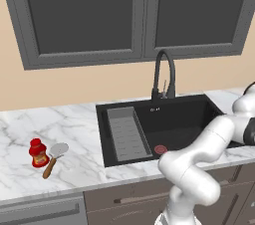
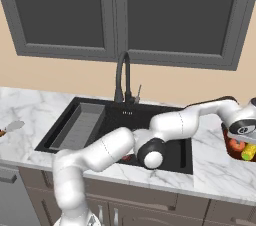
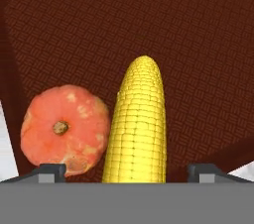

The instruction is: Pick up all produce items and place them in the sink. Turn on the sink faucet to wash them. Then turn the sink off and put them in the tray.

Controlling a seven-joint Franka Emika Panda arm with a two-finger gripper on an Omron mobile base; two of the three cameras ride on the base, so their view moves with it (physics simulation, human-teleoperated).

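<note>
1. Hovering my two-finger gripper (image 3: 127, 171) with fingertips spread, gripping nothing.
2. I'm seeing the yellow corn cob (image 3: 137, 126) lying beside the orange-red round vegetable (image 3: 64, 129), both sitting on the dark reddish-brown textured tray (image 3: 198, 44).

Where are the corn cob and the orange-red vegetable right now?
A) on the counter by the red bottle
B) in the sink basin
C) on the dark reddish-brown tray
C: the hand view shows the corn cob and orange-red vegetable lying side by side on the tray.
</note>
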